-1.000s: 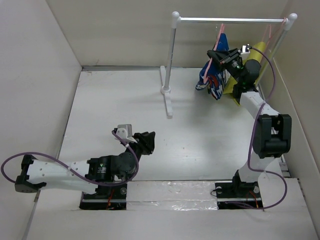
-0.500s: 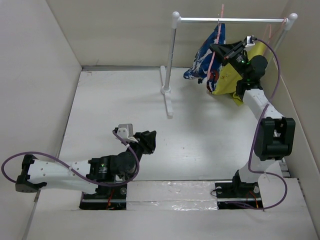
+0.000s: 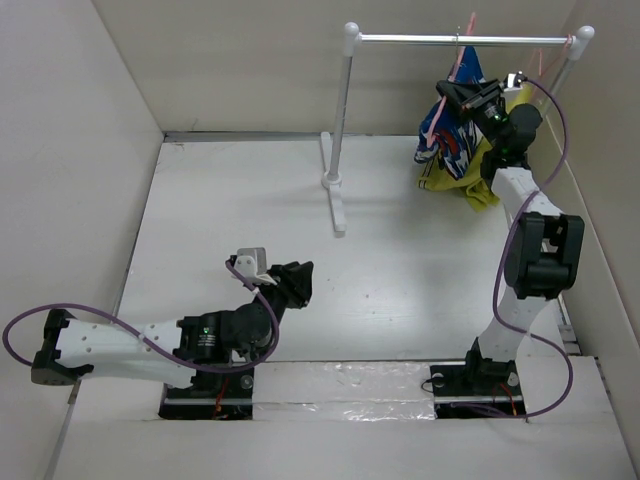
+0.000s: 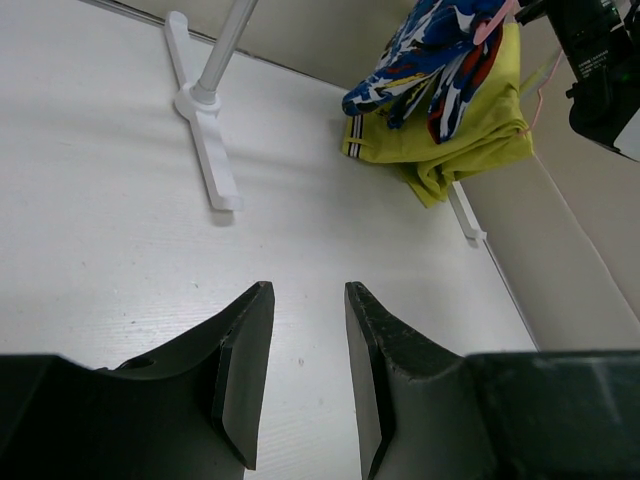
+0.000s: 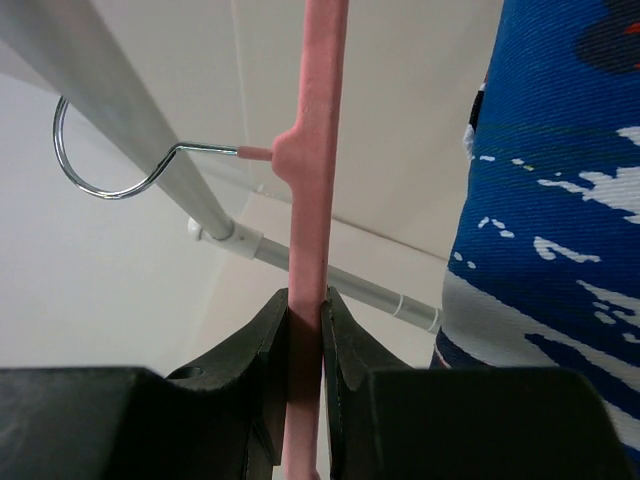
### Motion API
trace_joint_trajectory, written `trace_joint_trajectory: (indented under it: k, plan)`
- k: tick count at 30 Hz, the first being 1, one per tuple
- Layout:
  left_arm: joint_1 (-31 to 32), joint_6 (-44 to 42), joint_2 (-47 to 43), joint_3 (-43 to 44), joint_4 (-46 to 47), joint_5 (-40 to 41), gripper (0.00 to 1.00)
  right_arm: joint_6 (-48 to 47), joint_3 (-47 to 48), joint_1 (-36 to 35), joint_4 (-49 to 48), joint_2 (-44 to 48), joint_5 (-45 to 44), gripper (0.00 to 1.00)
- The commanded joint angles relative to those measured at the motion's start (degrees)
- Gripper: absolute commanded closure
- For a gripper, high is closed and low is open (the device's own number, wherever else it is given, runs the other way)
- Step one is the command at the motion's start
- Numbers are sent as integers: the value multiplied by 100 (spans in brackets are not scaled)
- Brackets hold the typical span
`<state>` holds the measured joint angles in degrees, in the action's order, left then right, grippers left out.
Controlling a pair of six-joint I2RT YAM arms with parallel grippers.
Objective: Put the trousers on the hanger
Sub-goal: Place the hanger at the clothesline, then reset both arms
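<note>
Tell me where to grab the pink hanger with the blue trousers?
Pinch the hanger on its bare pink bar just under the bump where the silver hook starts, coming from the side, as the right gripper does. It is thin, and the trousers hang off to one side.

bright, even, hardly a shadow

you have soft diffuse light from overhead: the rack's foot (image 3: 337, 205) casts just a faint smudge on the white table (image 3: 200, 230). up close in your right wrist view, the hanger (image 5: 310, 220), trousers (image 5: 560, 200) and dark right gripper (image 5: 306, 298) look soft-edged.
</note>
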<state>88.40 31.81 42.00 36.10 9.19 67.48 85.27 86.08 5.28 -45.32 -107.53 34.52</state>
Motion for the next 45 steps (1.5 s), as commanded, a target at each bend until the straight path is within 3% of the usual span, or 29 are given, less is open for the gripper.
trace_joint_trajectory:
  k: [1,10,13,16,22,23,26,32,36,45]
  plan:
    - [-16,-26,71,2,214,-24,68,-90,436,-1,-1049,197,-7,100]
    - [-261,-210,256,90,355,-437,65,-90,-11,52,-1418,126,28,100]
    - [-603,-368,317,-14,697,-1051,60,-134,-179,52,-1541,223,90,89]
    - [-1262,-395,423,3,865,-2237,57,-221,-364,105,-1524,293,63,77]
    - [-2150,-132,581,55,830,-3408,55,-353,-716,158,-1630,425,169,37]
    - [-2212,-123,573,64,813,-3495,54,-502,-716,158,-1559,451,204,25]
    - [-2415,-123,459,38,865,-3557,53,-818,-611,271,-1252,548,423,1]
    - [-2661,-219,502,310,619,-3435,53,-1949,-995,333,-339,1119,371,0]
    - [-2784,-237,546,442,497,-3444,52,-2857,-1611,456,364,1760,-172,0]
    - [-2899,-220,669,574,311,-3145,47,-4509,-3324,650,1130,4123,-815,0]
